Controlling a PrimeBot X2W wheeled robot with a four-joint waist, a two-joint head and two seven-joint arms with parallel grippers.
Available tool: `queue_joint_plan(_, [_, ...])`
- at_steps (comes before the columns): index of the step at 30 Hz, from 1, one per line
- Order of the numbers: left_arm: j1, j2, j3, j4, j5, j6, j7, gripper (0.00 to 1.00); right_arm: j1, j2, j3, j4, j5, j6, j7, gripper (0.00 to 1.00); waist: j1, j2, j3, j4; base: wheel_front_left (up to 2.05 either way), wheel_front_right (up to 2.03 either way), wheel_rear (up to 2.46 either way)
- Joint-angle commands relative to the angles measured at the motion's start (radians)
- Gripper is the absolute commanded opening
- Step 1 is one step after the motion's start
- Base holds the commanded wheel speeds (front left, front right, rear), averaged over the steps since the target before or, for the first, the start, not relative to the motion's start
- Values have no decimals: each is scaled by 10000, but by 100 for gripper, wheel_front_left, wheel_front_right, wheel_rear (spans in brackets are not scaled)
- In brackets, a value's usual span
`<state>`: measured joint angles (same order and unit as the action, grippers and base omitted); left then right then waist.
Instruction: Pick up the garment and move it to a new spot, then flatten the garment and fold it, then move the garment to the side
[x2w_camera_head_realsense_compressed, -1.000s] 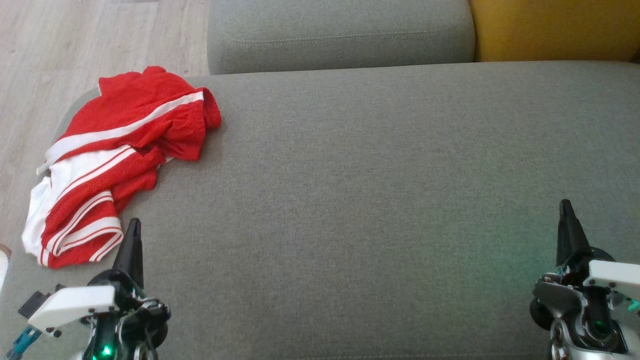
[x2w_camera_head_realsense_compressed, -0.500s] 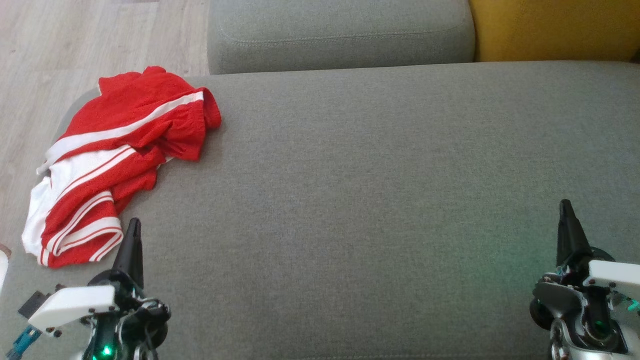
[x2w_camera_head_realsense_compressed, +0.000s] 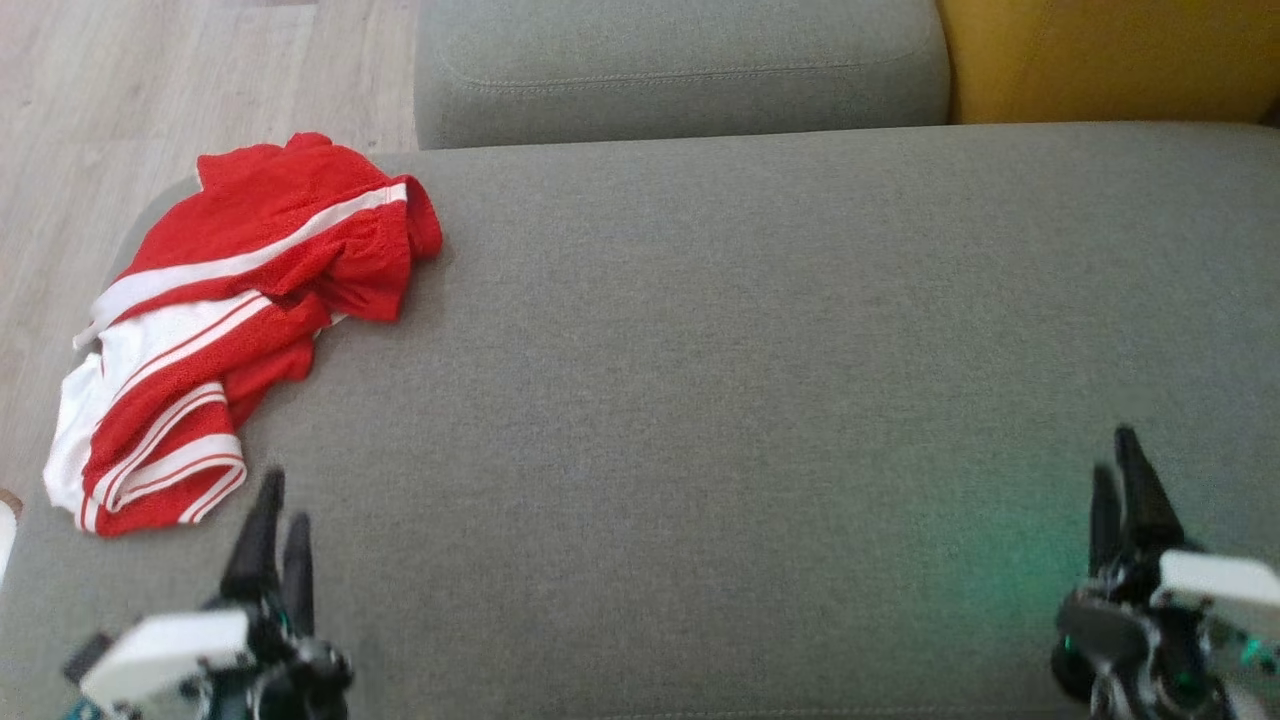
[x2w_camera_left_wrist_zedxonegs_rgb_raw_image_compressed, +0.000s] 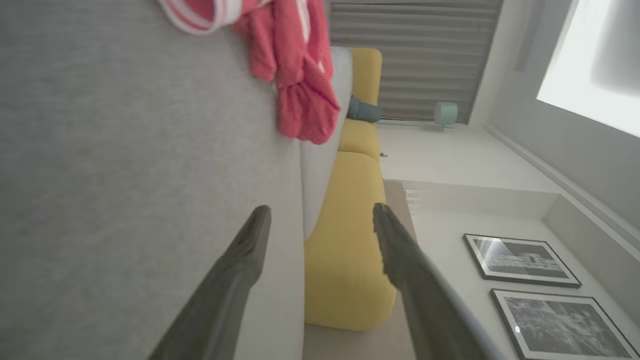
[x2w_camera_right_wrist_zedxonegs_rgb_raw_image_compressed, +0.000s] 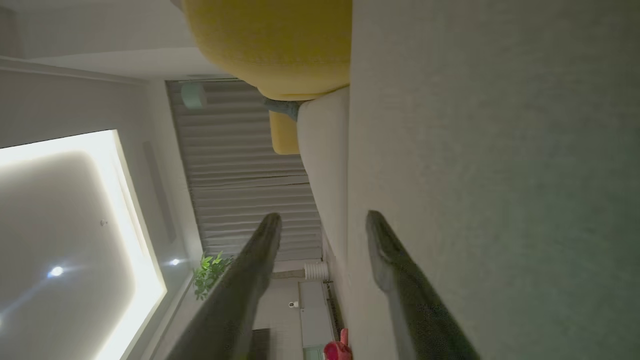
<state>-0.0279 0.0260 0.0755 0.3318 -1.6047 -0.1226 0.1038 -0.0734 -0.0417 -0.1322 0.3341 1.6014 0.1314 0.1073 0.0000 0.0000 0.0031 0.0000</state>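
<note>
A second ago both sets of fingers were together. Now the left end effector (x2w_camera_head_realsense_compressed: 284, 500) and the right end effector (x2w_camera_head_realsense_compressed: 1112, 452) stand apart and empty over the grey fabric sofa seat (x2w_camera_head_realsense_compressed: 750, 400), likely readying a first grasp. The crumpled red-and-white striped garment (x2w_camera_head_realsense_compressed: 230, 300) lies at the seat's left edge, beside the pale wooden floor (x2w_camera_head_realsense_compressed: 150, 80). Wide bare seat lies to its right.

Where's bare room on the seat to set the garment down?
Free: grey fabric sofa seat, bare from the crumpled red-and-white striped garment rightward, bordered far side by the grey cushion, near side by the left gripper and right gripper. Crowded: the seat's left end, where the garment lies.
</note>
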Motion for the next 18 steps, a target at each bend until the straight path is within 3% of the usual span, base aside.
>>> queue_joint_plan(1, [5,-2,-3,2,1,0,-3,100,4,2,4,2,-1,0,-4,100,0,0,0,0,0,0,0])
queue_joint_plan(18, [168,33,-316,-524,694,166,-529,100,185,-11,339,-349,-657,-1,-534,100,0,0,-25,-9,0,0,0])
